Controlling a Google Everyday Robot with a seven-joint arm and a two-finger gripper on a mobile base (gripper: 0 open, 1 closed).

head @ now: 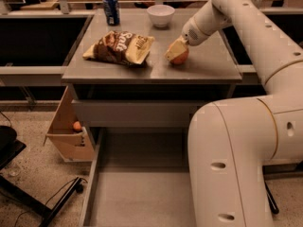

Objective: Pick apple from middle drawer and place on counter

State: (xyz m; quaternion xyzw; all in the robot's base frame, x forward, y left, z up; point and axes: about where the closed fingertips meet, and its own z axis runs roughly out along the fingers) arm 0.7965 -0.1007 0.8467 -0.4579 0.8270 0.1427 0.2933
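Note:
The apple (181,56) is red-orange and sits low on the grey counter (208,65), right of the chip bag. My gripper (177,51) reaches in from the upper right and its pale fingers (173,50) close around the apple's top and left side. The middle drawer (142,193) is pulled open below the counter; its flat grey bottom shows nothing in it. My white arm covers the drawer's right part.
A brown and yellow chip bag (119,47) lies on the counter's left half. A white bowl (160,15) and a blue can (111,9) stand at the back. A cardboard box (66,136) holding a small orange fruit (77,126) sits on the floor at left.

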